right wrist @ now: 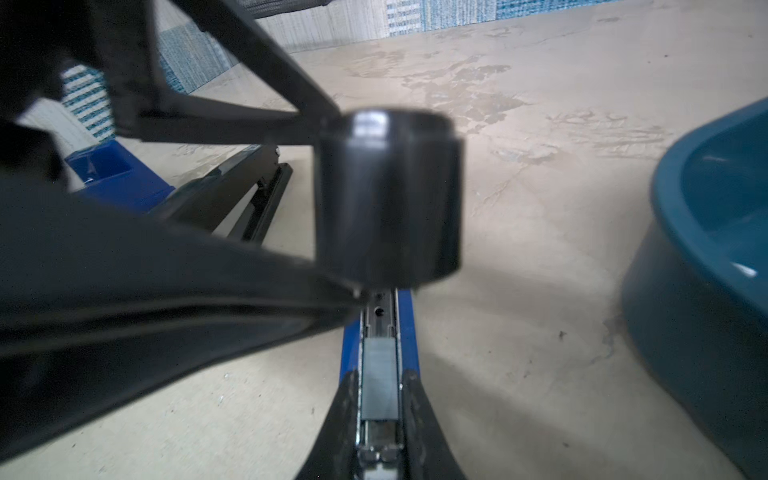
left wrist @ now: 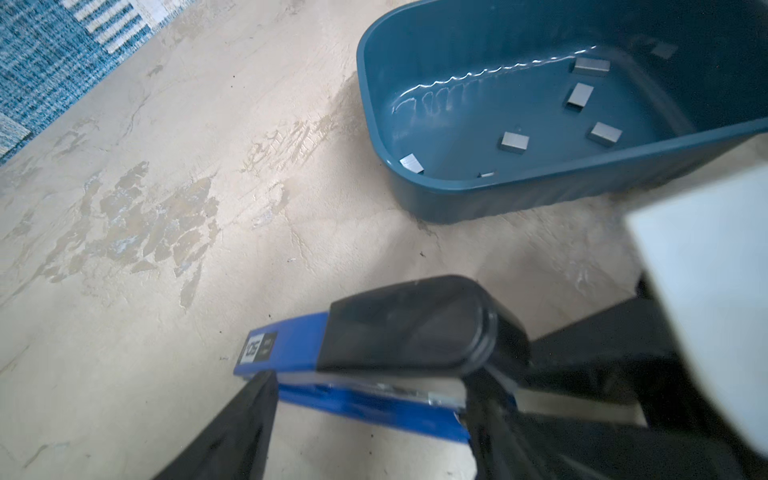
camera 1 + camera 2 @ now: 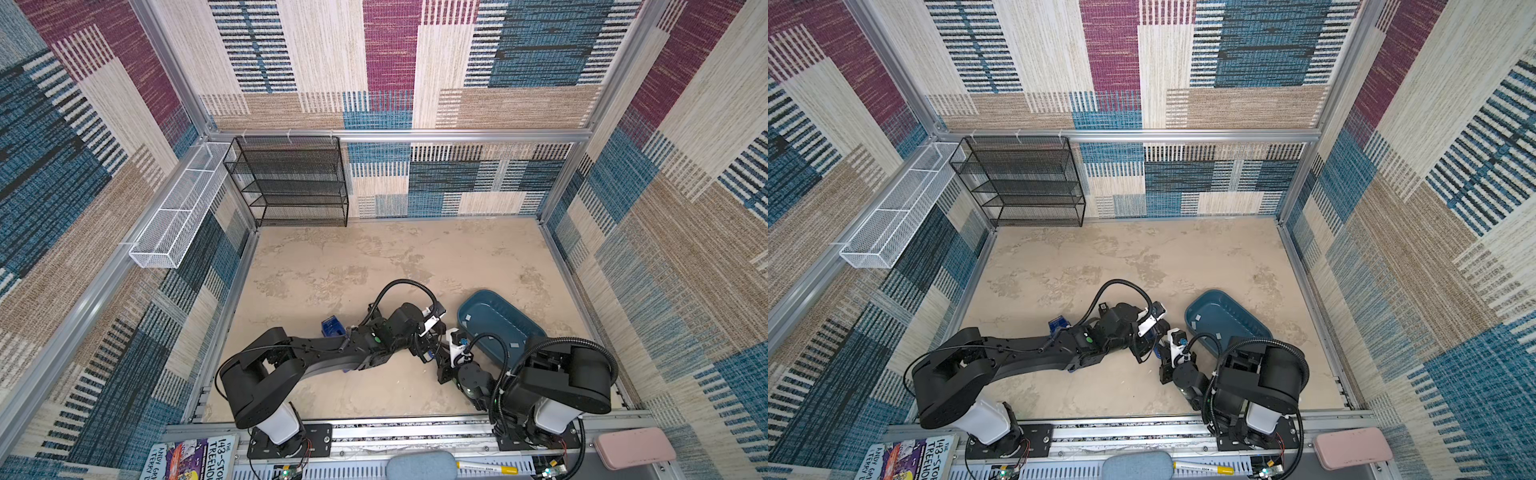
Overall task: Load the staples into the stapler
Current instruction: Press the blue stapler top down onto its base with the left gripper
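Right gripper (image 1: 379, 380): jaws closed on the stapler (image 2: 291, 347), one finger on each metal side of the open magazine rail. Between those fingers one strip of staples (image 1: 377, 357) sits in the channel, seated flat so far as can be seen.

Left gripper (image 1: 338, 203): jaws stand apart, tips at the raised black cap (image 1: 386, 195); contact cannot be confirmed.

Outward, the other staples (image 2: 514, 142) lie loose on the floor of the blue tray (image 2: 498, 203), near the stapler and apart from both grippers.

Assessment: each strip is light, smooth and stiff, but brittle along its glued joints — likely to slip or snap under a hard pinch. It is best taken across the long sides, mid-length, with light force. The stapler is rigid — the rail hold looks sound.
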Controlling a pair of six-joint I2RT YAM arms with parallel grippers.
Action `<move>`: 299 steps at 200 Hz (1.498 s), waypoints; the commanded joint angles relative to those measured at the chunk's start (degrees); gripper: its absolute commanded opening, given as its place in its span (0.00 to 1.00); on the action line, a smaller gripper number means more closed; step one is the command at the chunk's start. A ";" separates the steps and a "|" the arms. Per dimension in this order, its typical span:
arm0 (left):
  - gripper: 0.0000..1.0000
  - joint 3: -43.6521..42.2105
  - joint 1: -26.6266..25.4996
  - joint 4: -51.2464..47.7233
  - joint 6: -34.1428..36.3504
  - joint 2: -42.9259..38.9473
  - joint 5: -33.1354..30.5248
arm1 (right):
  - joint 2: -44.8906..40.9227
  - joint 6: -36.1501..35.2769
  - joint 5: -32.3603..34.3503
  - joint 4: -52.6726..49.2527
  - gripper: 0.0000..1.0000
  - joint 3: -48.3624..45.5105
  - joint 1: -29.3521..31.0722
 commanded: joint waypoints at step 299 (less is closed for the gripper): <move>0.75 0.29 13.53 -1.33 -13.80 -9.28 8.23 | -18.58 2.02 -3.61 -34.47 0.38 10.55 -2.01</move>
